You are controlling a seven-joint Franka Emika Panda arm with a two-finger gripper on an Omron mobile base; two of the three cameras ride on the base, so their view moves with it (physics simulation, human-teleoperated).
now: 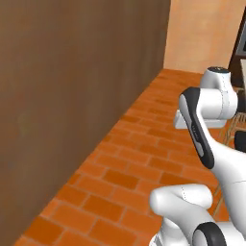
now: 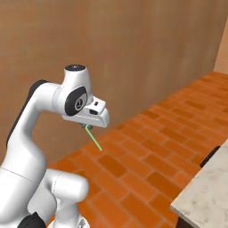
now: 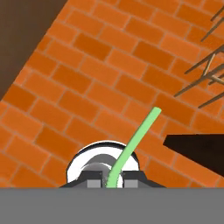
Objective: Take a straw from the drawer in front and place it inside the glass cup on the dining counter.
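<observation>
My gripper [image 2: 87, 127] hangs under the white hand, high above the floor, shut on the thin light-green straw [image 2: 94, 141]. The straw slants down and away from the fingertips. Seen from the hand, the straw [image 3: 135, 138] rises from between the two pads of the gripper [image 3: 112, 181] and points up to the right over the bricks. A corner of the beige marble dining counter [image 2: 202, 193] shows at the lower right of the right base view. The drawer and the glass cup are out of view.
A tall brown wood wall [image 1: 72, 96] runs along the left, close to the arm. An orange brick floor [image 2: 151, 156] lies below. Thin wooden chair legs [image 3: 205, 72] and a dark wedge [image 3: 197, 148] are to the hand view's right.
</observation>
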